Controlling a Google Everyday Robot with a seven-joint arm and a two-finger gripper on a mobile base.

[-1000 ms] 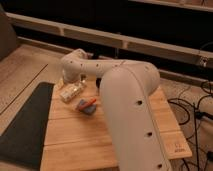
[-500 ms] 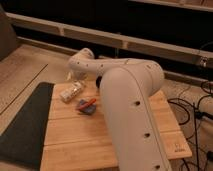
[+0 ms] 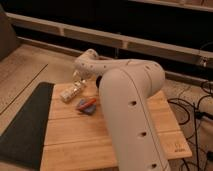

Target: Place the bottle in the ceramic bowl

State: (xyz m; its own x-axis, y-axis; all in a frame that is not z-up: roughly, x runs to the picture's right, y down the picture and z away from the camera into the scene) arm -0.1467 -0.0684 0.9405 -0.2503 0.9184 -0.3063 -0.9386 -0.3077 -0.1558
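We see the robot's big white arm [image 3: 131,112] filling the right half of the view, rising from the near right and bending away towards the far left of the wooden tabletop [image 3: 75,145]. At the end of the arm the gripper [image 3: 77,81] hangs low over the far left corner of the tabletop, pointing downward. Its jaws stand spread, and we see nothing pinched between them.

The bottle [image 3: 71,92], a small whitish-cream thing with faint darker marks, lies on its side on the tabletop near that far left corner. It sits just below and to the left of the gripper. Whether the jaws touch it we cannot tell, since the wrist covers the gap.

Just beside the bottle, a little nearer to us and to the right, lies a blue-and-orange object [image 3: 86,105], flat on the wood and close against the arm's side.

A dark mat [image 3: 22,125] lies along the left edge of the tabletop, on the floor side. To the right of the tabletop, black cables [image 3: 194,107] trail over the floor
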